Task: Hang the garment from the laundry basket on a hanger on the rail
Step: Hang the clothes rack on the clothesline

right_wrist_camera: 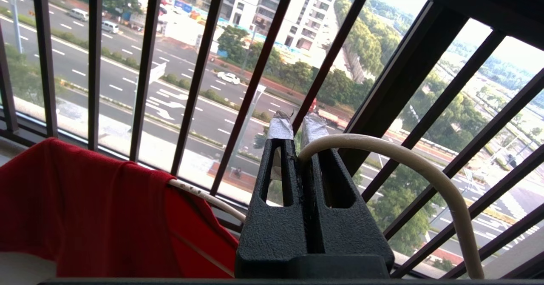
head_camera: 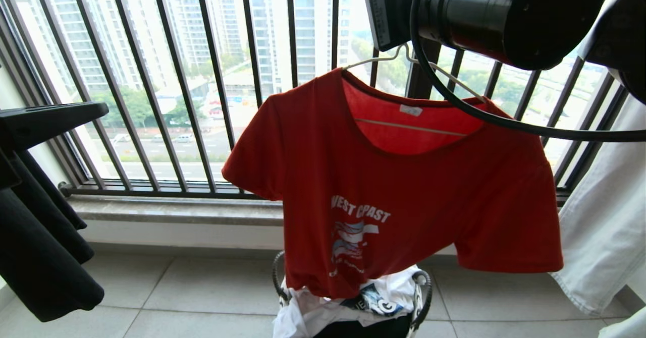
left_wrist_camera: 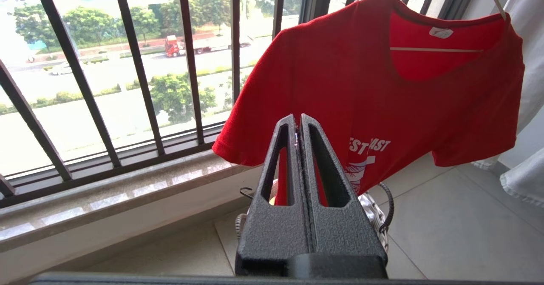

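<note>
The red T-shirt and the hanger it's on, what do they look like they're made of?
The red T-shirt looks like soft, matte knit fabric, probably cotton or a blend: it drapes in loose folds, and light glows through the back panel. The hanger looks like thin wire in a smooth cream coating, judging by its slim rounded hook, clamped in the right gripper.

I had bright daylight through the balcony railing (head_camera: pixel 202 75), washing out the towers beyond; frame edges bowed, nothing blurred
</note>
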Controlling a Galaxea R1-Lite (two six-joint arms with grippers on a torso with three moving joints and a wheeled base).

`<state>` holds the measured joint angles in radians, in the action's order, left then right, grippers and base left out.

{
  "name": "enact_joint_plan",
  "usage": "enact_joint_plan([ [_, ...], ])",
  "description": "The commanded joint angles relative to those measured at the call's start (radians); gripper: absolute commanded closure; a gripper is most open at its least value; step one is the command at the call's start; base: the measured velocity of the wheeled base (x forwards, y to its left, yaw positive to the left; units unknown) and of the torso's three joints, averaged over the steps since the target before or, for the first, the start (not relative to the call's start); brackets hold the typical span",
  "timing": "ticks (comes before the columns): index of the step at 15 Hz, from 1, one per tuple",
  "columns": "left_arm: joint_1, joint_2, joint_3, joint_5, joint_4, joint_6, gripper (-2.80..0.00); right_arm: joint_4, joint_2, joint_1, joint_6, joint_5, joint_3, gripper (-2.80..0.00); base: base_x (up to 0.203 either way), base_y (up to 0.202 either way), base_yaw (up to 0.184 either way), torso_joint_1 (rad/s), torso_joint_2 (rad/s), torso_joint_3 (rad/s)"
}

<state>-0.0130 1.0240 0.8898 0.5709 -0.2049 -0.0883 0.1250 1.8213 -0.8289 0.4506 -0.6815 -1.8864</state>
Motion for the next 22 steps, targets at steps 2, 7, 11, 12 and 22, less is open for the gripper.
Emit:
enact_joint_plan([
  [2, 0.0, 0.005, -0.005, 0.003, -0.001, 0.001, 0.0, 0.001, 0.0, -0.001, 0.007, -0.004, -0.002, 0.0, 0.0, 0.0, 0.0, 0.0, 0.0, 0.0],
  [7, 0.001, 0.004, -0.014, 0.006, -0.002, 0.013, 0.0, 0.001, 0.0, -0.004, 0.049, -0.02, -0.01, 0.0, 0.0, 0.0, 0.0, 0.0, 0.0, 0.0],
  [11, 0.002, 0.004, -0.012, 0.006, -0.002, 0.013, 0.0, 0.006, -0.003, -0.027, 0.069, -0.02, -0.052, 0.0, 0.0, 0.0, 0.0, 0.0, 0.0, 0.0],
  [12, 0.002, 0.004, -0.011, 0.006, -0.002, 0.012, 0.0, 0.012, -0.005, -0.033, 0.073, -0.017, -0.057, 0.0, 0.0, 0.0, 0.0, 0.0, 0.0, 0.0],
  [22, 0.008, -0.128, 0.242, 0.204, 0.269, -0.003, 0.0, -0.038, -0.044, -0.094, 0.086, 0.172, 0.057, 0.0, 0.0, 0.0, 0.0, 0.0, 0.0, 0.0],
])
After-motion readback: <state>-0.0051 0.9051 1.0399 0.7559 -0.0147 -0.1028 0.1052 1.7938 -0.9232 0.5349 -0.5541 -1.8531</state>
